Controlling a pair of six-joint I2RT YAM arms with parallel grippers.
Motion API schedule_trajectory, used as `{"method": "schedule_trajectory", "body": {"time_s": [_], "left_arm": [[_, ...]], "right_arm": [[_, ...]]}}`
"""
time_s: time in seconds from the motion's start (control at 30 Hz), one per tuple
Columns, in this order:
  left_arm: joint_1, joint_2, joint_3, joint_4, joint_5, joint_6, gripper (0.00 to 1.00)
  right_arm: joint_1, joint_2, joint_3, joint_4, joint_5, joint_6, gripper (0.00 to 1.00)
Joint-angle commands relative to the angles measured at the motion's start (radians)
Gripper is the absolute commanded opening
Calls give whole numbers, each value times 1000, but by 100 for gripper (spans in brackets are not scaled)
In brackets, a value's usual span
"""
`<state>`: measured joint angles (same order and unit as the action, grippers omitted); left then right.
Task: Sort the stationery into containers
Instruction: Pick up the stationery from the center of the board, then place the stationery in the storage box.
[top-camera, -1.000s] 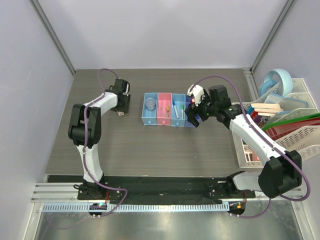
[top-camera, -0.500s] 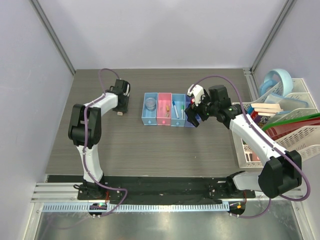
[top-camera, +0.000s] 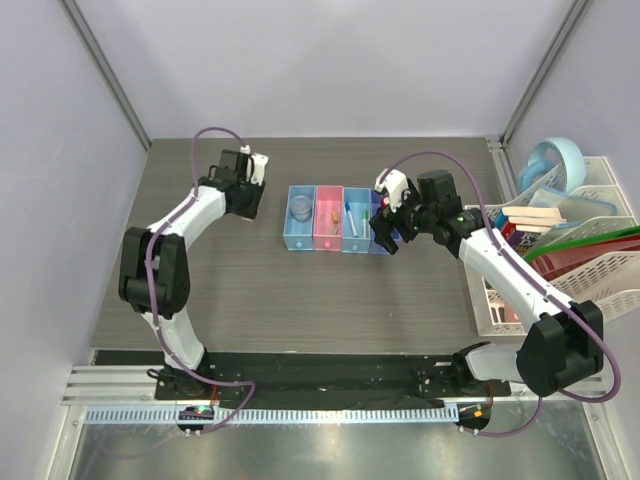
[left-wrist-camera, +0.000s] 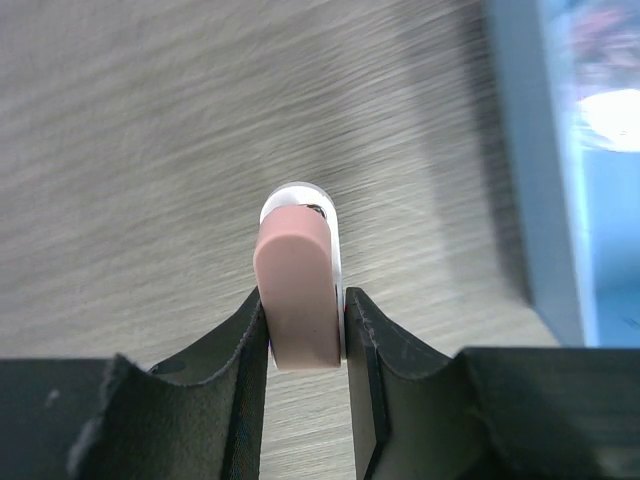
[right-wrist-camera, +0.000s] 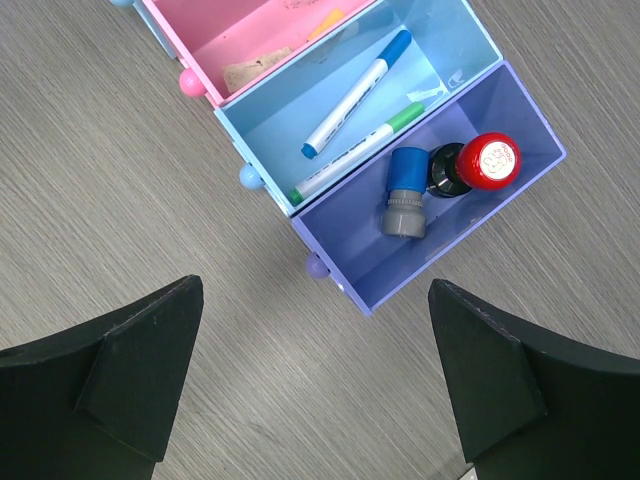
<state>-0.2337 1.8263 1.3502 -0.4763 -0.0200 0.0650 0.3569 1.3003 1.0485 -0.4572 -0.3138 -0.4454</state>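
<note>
In the left wrist view a pink eraser (left-wrist-camera: 292, 260) with a white backing stands clamped between the jaws of my left gripper (left-wrist-camera: 305, 300), held above the wood table just left of the containers (top-camera: 335, 218). The first light blue bin holds a clear round roll (top-camera: 300, 207). The pink bin (right-wrist-camera: 260, 30) holds a tan block. Two white pens (right-wrist-camera: 358, 93) lie in the second light blue bin. A red-capped black bottle (right-wrist-camera: 475, 165) lies in the darker blue bin. My right gripper (right-wrist-camera: 315, 290) hangs open over that bin's near end.
A white rack (top-camera: 590, 250) with books and folders stands at the right table edge, with a pale blue round object (top-camera: 555, 165) behind it. A blue and grey stamp-like item (right-wrist-camera: 405, 205) lies beside the bottle. Walls close in the left, back and right sides.
My left gripper shut on the pink eraser and lifted it off the table, and the arm's elbow swung left. The right arm stayed still.
</note>
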Motion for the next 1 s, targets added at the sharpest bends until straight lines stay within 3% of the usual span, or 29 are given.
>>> {"method": "schedule_trajectory", "body": {"time_s": [0.0,0.43,0.97], "left_arm": [[-10,-73,43,-18,190,110,0],[-147,-26,136,-28,221,315,0],[-251,83,121,-65,261,389,0]], "right_arm": [[-6,-16,1,34,-10,8,100],[-4,-7,1,34,-4,8,100],[-7,-19,-5,35,-13,5,100]]}}
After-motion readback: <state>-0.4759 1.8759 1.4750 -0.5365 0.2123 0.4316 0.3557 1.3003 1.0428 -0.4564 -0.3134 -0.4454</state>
